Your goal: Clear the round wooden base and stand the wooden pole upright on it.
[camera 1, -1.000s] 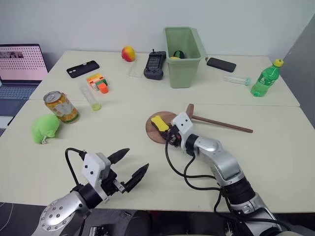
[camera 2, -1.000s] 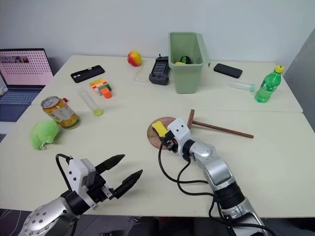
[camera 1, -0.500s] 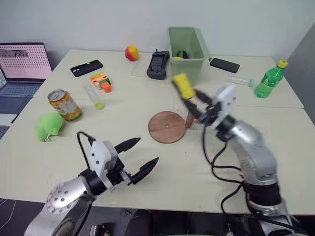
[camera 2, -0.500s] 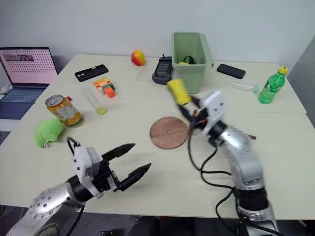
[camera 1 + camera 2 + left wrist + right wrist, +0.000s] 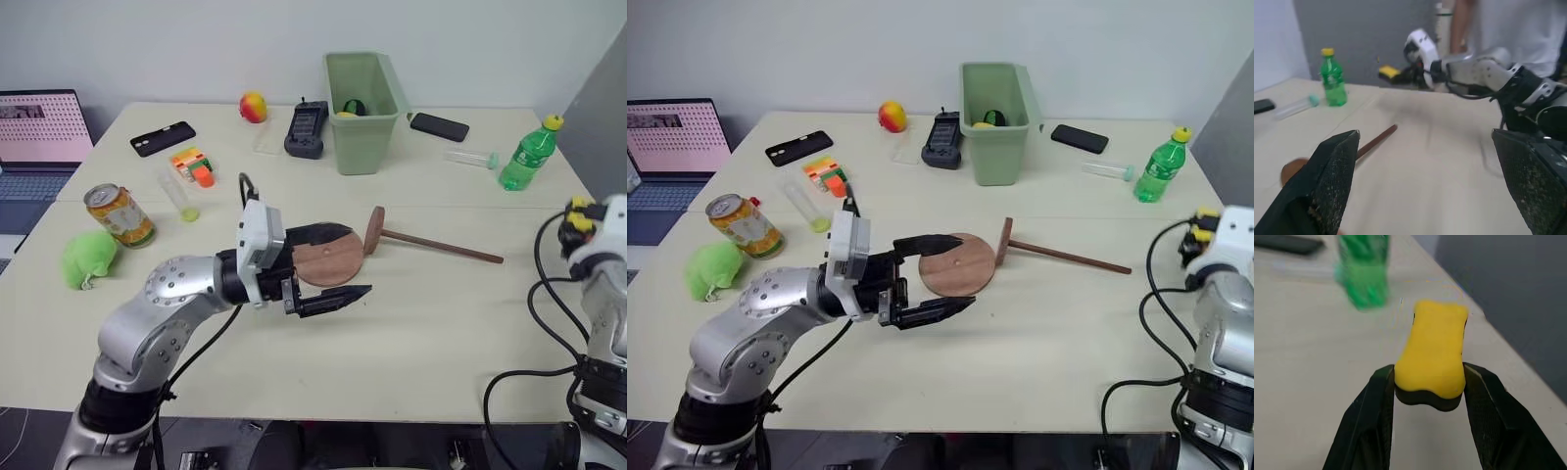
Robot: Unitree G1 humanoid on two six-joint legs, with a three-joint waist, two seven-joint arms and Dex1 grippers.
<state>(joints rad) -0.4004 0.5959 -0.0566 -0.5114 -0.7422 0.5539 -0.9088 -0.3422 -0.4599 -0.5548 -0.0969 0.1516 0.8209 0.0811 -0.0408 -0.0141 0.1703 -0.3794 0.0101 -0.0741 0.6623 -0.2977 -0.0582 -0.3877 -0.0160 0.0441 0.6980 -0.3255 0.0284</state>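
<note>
The round wooden base lies flat mid-table with its top bare. My left gripper hovers level over it, open, one finger along the base's far rim and one past its near rim, with nothing between them. The wooden pole lies on the table right of the base, its dark disc end propped on edge by the base. My right gripper is at the table's far right edge, shut on a yellow block with a dark underside, also seen as the yellow block.
A green bin stands behind the base. A green bottle and a clear tube are at the back right. A drink can, a green plush and a laptop are on the left. A person stands beyond the table.
The right gripper lifted the yellow block off the base and swung it far to the right. The left arm rose and moved right, its open gripper now over the base.
</note>
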